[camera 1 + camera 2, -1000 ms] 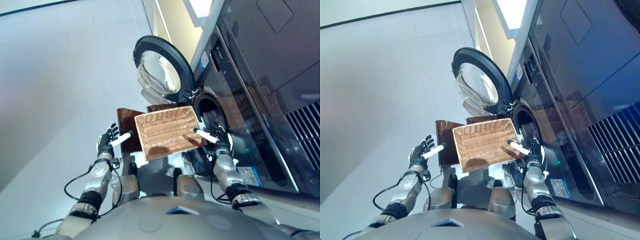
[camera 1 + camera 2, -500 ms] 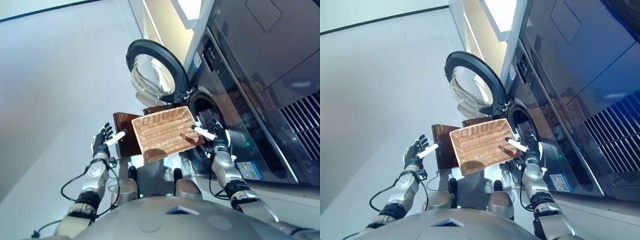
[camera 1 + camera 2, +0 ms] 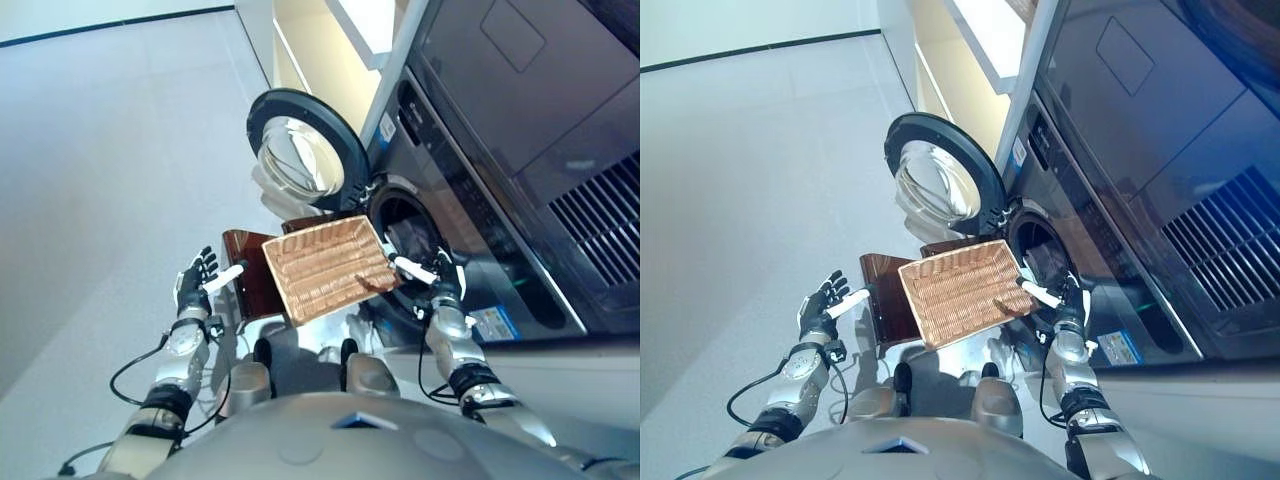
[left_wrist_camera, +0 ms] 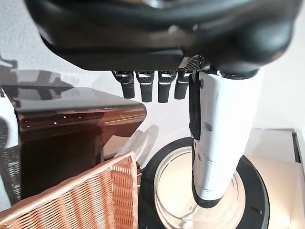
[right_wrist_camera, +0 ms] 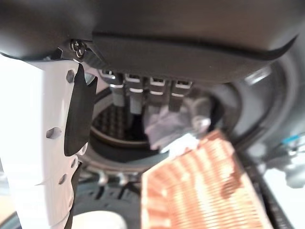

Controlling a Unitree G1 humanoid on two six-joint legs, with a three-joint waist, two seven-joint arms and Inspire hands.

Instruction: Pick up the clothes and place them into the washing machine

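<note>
Wicker basket (image 3: 327, 268): empty, on dark stand (image 3: 248, 284) before washing machine (image 3: 455, 190), door (image 3: 297, 152) open for loading. Left hand (image 3: 194, 281), right hand (image 3: 440, 283): fingers straight, holding nothing.

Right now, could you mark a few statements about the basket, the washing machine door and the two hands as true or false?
1. The washing machine door is shut. False: it stands swung open.
2. The wicker basket looks empty. True.
3. The left hand grips the basket rim. False: it is open, apart from the basket, to its left.
4. The right hand is open, between the basket and the drum opening. True.
5. A pale cloth shows at the drum mouth in the right wrist view. True.
</note>
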